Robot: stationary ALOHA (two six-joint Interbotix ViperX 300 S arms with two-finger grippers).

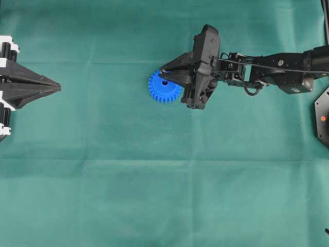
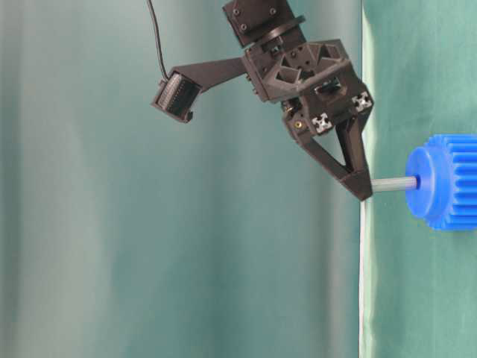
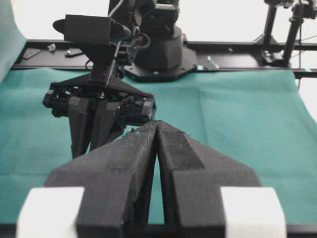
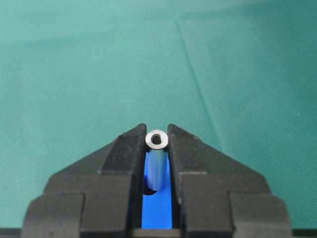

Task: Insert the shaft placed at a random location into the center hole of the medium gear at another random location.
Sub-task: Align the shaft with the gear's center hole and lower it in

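Overhead, we count 1 medium gear (image 1: 164,86) on the green cloth (image 1: 154,195), with the right gripper (image 1: 163,73) over it, 2 arms in all. At table level, 1 shaft (image 2: 393,184), pinched by that gripper (image 2: 363,190), is at the center hole: not yet in, needing to be lined up. The left wrist view shows the left gripper (image 3: 156,125) closed, empty. The right wrist view confirms the shaft (image 4: 156,161) clamped.

A creased green cloth (image 1: 154,180) covers the table, with a black rail (image 3: 247,47) behind.
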